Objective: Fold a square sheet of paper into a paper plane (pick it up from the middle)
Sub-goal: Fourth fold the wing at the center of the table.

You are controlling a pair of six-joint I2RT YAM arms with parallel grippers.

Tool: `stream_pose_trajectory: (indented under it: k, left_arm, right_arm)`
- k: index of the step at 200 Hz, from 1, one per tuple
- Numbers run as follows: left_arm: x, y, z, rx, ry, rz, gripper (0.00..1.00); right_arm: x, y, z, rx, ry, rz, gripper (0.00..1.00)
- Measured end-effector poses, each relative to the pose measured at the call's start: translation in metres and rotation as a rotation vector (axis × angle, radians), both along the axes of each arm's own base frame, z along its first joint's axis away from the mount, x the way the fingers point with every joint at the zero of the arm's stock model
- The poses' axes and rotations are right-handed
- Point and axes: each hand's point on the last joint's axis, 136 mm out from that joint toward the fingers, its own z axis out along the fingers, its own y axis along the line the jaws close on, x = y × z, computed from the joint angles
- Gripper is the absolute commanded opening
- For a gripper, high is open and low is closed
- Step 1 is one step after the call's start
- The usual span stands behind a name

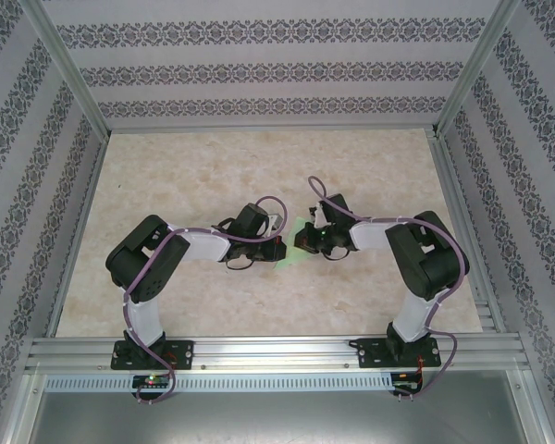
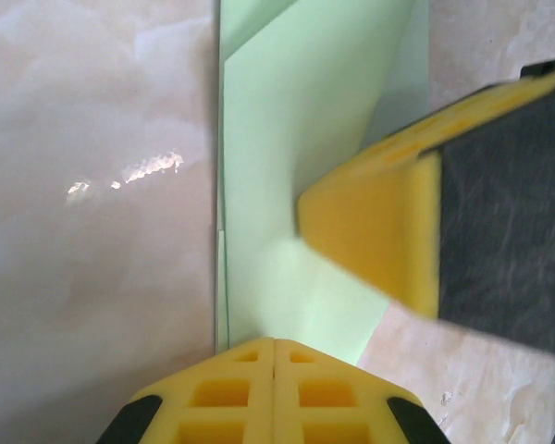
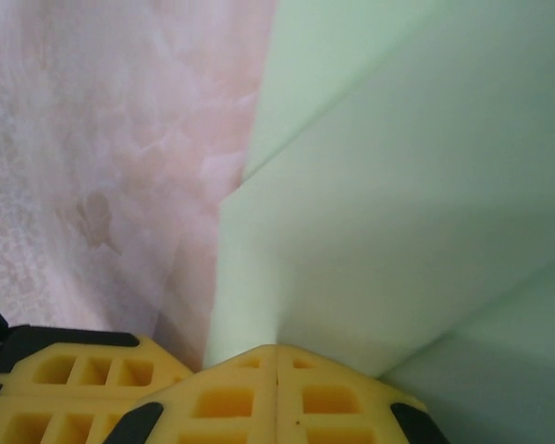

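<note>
Left wrist view puts the left gripper (image 2: 275, 350) at the bottom edge. Its yellow fingers are pressed together with no gap, and the tips meet the near end of the square sheet of paper (image 2: 296, 139). Whether a layer is nipped between them or they merely bear down on it, I cannot tell. From those tips the pale green sheet runs straight away, with its long left edge and a crease just inside it lying in line with the fingers. The right gripper (image 3: 276, 353) comes in tilted from the right side of that view, its tip over the green. Its own camera shows its fingers likewise closed hard against each other, tips at the paper, with overlapping flaps fanning out ahead and to the right. There too a pinch cannot be confirmed.

From above, the sheet is a small green patch on the tabletop (image 1: 213, 166), squarely between the two grippers. They face each other almost tip to tip, so neither arm is the nearer. The sheet looks partly folded, not yet a dart. I judge the next move turns on that crease: it runs along the left fingers' line and across the right ones', so one could hold while the other works the fold. A slip would skew it.
</note>
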Motion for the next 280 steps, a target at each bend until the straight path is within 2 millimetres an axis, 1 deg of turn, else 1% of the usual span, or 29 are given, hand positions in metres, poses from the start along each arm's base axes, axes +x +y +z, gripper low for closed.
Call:
stream_pose_trajectory:
  k: [32, 50, 64, 79, 98, 113, 128, 161, 170, 200, 243, 280]
  left_arm:
    - [0.0, 0.0, 0.0, 0.0, -0.001, -0.002, 0.0]
    - [0.0, 0.0, 0.0, 0.003, 0.0, -0.003, 0.0]
    - [0.0, 0.0, 0.0, 0.005, 0.002, -0.004, 0.0]
    - [0.0, 0.0, 0.0, 0.007, 0.003, -0.006, 0.0]
    - [0.0, 0.0, 0.001, 0.01, 0.001, -0.011, 0.0]
    - [0.0, 0.0, 0.0, 0.012, -0.003, -0.016, 0.0]
    - [-0.001, 0.0, 0.0, 0.013, -0.002, -0.022, 0.0]
    - [-0.001, 0.0, 0.0, 0.018, -0.001, -0.027, 0.0]
    - [-0.001, 0.0, 0.0, 0.02, 0.0, -0.028, 0.0]
    - [-0.001, 0.0, 0.0, 0.021, 0.0, -0.029, 0.0]
    - [-0.001, 0.0, 0.0, 0.022, -0.001, -0.031, 0.0]
    - [-0.001, 0.0, 0.0, 0.022, 0.0, -0.031, 0.0]
  right_arm:
    - [0.018, -0.024, 0.003, -0.036, -0.012, -0.061, 0.0]
    - [0.023, -0.028, 0.011, -0.047, -0.041, -0.075, 0.0]
    - [0.024, -0.024, 0.023, -0.04, -0.076, -0.07, 0.0]
    - [0.022, -0.015, 0.035, -0.024, -0.11, -0.049, 0.0]
    - [0.016, 0.001, 0.041, -0.006, -0.13, -0.016, 0.0]
    - [0.009, 0.011, 0.039, -0.004, -0.123, 0.01, 0.0]
    - [0.004, 0.019, 0.031, -0.007, -0.109, 0.03, 0.0]
    - [-0.002, 0.018, 0.004, -0.036, -0.041, 0.029, 0.0]
    - [-0.001, 0.018, 0.001, -0.035, -0.033, 0.029, 0.0]
    - [0.008, 0.009, 0.001, -0.031, -0.028, -0.002, 0.0]
    - [0.034, -0.03, 0.0, -0.039, -0.029, -0.12, 0.0]
    - [0.049, -0.05, 0.002, -0.084, -0.045, -0.167, 0.0]
